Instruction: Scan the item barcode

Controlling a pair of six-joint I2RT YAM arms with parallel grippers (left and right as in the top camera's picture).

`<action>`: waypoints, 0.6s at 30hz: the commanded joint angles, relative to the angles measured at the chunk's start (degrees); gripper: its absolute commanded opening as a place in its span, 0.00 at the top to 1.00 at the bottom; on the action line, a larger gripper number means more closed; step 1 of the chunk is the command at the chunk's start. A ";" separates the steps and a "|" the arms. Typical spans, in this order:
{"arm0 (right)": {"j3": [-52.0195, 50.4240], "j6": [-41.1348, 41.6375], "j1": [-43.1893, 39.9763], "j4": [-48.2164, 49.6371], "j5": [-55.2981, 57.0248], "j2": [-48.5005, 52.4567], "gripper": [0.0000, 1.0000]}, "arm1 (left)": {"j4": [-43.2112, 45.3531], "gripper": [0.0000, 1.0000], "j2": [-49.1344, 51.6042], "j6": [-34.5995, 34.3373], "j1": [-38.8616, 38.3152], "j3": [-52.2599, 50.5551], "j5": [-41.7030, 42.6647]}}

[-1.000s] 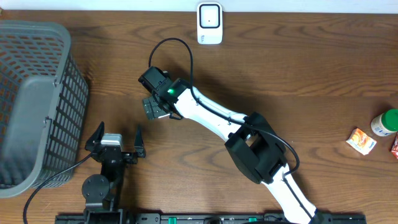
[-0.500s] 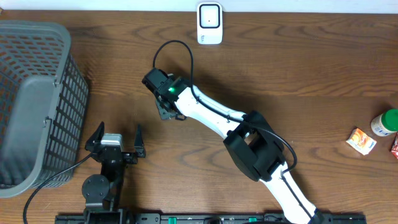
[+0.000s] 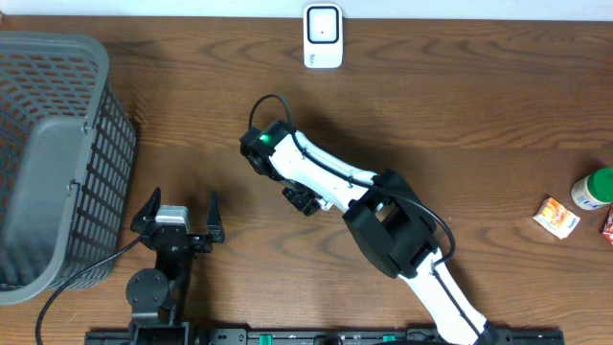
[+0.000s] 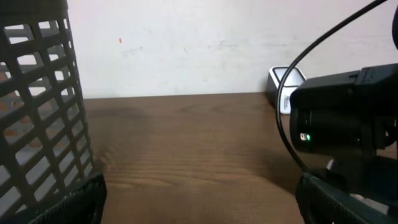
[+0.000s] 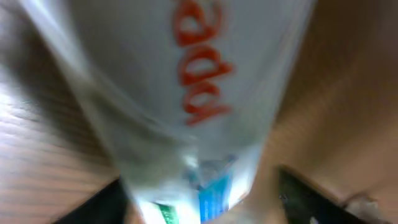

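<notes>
Clear packet [image 5: 186, 93] runs lengthwise straight out between my right end effector [image 3: 302, 198] fingers, clamped or loose I can't tell, scanner [image 3: 323, 36] waiting top centre.

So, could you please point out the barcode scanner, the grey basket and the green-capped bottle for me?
Barcode scanner [image 3: 323, 36]: overhead view, middle of its white face.
Grey basket [image 3: 115, 163]: overhead view, on its slatted side wall.
Green-capped bottle [image 3: 601, 182]: overhead view, on the green cap.
</notes>
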 commanded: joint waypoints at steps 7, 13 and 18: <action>-0.66 2.73 -1.14 9.44 -7.61 -6.01 0.19 | 0.20 0.04 -0.33 -0.28 -0.07 -0.04 -0.52; -0.66 6.05 -4.11 16.74 -22.38 -10.12 0.77 | -1.99 0.04 -0.22 -0.28 -0.07 -0.04 -0.52; -0.68 10.62 -7.63 19.08 -21.86 -9.66 0.99 | -8.72 0.04 -0.22 -0.28 -0.07 -0.04 -0.52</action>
